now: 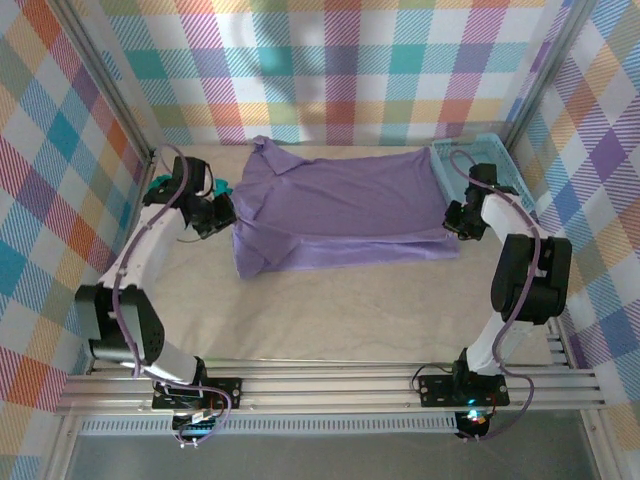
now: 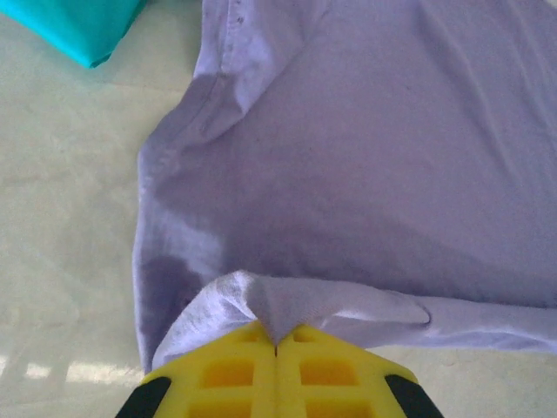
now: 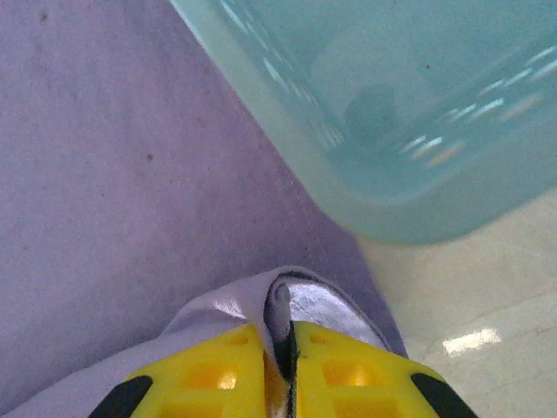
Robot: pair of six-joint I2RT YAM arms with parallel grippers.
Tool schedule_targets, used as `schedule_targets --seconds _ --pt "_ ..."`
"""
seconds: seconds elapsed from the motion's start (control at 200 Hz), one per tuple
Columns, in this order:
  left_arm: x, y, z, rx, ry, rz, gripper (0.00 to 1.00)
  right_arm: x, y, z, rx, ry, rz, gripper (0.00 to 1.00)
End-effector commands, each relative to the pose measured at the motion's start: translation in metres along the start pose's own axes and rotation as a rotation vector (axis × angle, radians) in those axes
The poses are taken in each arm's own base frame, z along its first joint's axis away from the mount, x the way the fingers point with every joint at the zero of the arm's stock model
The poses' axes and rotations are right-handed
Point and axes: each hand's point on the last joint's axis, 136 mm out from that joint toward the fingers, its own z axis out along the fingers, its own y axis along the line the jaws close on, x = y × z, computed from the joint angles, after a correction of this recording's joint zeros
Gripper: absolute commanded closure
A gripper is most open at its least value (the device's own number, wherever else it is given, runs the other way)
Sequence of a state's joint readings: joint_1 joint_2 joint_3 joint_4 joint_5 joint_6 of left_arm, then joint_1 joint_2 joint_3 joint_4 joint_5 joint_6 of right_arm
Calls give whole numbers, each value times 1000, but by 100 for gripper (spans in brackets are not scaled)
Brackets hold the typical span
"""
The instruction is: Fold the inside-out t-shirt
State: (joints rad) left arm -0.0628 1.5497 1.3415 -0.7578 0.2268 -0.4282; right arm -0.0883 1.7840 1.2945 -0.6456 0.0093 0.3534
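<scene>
The pale table (image 1: 350, 310) carries the inside-out t-shirt (image 1: 340, 205), which is spread flat and stretched between the two sets of jaws. Its lower part is doubled into a long fold that runs from one gripper to the other. A light teal basket (image 3: 418, 113) stands just ahead and to the right of the right jaws, and the shirt's edge runs along the foot of its wall. A folded teal garment (image 2: 78, 26) lies well ahead and to the left of the left jaws, apart from the shirt's sleeve. The left gripper (image 2: 276, 348) has its yellow pads pressed together on a bunched lip of the shirt's edge. The right gripper (image 3: 290, 335) has its pads a hair apart, with a thin ridge of lavender cloth pinched between them.
</scene>
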Motion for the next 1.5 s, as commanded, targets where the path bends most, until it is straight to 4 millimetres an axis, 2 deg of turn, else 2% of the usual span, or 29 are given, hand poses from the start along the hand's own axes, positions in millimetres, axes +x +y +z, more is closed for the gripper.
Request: schedule_targets --seconds 0.0,0.135,0.195,0.335,0.44,0.56,0.615,0.685,0.775,0.85,0.91,1.08,1.264,1.349,1.494 --pt "-30 0 17 -5 -25 -7 100 -18 11 3 4 -38 -29 83" --pt "-57 5 52 -23 -13 -48 100 -39 26 11 -8 -68 -36 84" --pt "-70 8 68 -20 -14 -80 100 -49 32 15 -12 -77 -37 81" --pt "-93 7 94 -13 -16 -115 83 -56 44 11 -19 -101 -64 76" --pt "-103 9 96 -33 -27 -116 69 -57 46 -4 -27 -131 -92 68" --pt "-105 8 74 -30 -93 -122 60 -46 48 -25 -47 -180 -127 63" --pt "-96 5 63 0 -110 -136 58 -33 53 -30 -68 -177 -148 62" --pt "-71 -3 52 69 -130 -155 56 -8 65 -26 -120 -146 -170 62" --pt "-20 -8 51 124 -101 -152 55 22 80 -8 -153 -75 -221 61" --pt "18 -6 55 137 -55 -132 55 26 79 10 -115 -36 -264 62" --pt "36 -6 58 153 -27 -106 55 24 74 21 -67 -6 -298 62" --pt "54 6 85 112 60 -54 55 23 57 50 54 73 -382 62" --pt "66 29 120 34 116 -73 56 45 29 61 175 202 -407 66" --pt "77 41 123 -3 143 -64 56 59 14 59 224 255 -406 67" --pt "103 62 115 -53 171 -65 56 85 -11 49 317 341 -370 70"
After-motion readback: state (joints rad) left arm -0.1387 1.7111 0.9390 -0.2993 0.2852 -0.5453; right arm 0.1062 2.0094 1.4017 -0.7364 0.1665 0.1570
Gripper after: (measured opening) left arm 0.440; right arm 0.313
